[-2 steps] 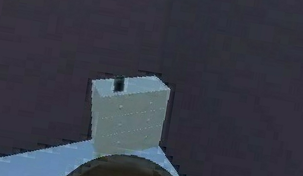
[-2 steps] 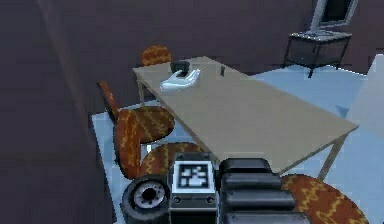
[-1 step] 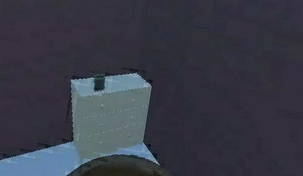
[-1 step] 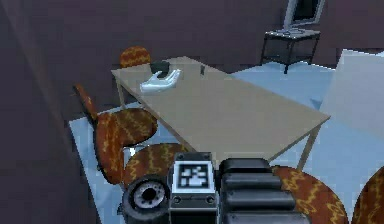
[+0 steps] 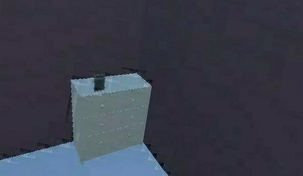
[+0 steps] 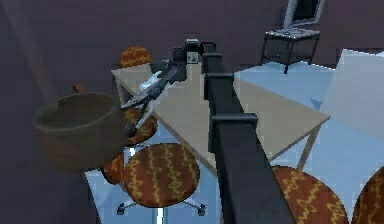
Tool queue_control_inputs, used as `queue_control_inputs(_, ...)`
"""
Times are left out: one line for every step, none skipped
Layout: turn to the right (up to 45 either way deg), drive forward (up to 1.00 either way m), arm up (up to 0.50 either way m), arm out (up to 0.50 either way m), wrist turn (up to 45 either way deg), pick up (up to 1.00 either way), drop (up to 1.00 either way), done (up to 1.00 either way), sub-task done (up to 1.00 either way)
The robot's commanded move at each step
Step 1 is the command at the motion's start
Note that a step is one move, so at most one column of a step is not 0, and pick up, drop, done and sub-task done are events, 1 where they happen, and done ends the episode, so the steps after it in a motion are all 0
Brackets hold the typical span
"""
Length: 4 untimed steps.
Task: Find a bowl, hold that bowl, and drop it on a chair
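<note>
A dull brown bowl (image 6: 75, 130) hangs at the arm side view's left, clear of floor and table. The gripper (image 6: 135, 98) holds it by the rim side, with its thin fingers (image 6: 150, 85) slanting down-left from the dark body (image 6: 190, 55). The arm's dark bar (image 6: 235, 140) rises from the bottom edge across a beige table (image 6: 270, 110). Round chairs with brown wavy-patterned seats stand around the table: one just right of and below the bowl (image 6: 160, 178), one at the far end (image 6: 135, 58), one at the bottom right (image 6: 305, 198).
A black stand with a screen (image 6: 295, 40) is at the arm side view's top right, and a white panel (image 6: 360, 90) at its right edge. In the forward view a pale speckled block (image 5: 109, 120) with a small dark thing (image 5: 97, 84) on top stands before a dark wall.
</note>
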Motion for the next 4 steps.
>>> queue_control_inputs(0.0, 0.00, 0.00, 0.00, 45.0, 0.00, 0.00, 0.00, 0.00)
queue_control_inputs(0.0, 0.00, 0.00, 0.00, 45.0, 0.00, 0.00, 0.00, 0.00)
queue_control_inputs(0.0, 0.00, -0.38, 0.00, 0.0, 0.00, 0.00, 0.00, 0.00)
queue_control_inputs(0.0, 0.00, -0.32, 0.00, 0.0, 0.00, 0.00, 0.00, 0.00)
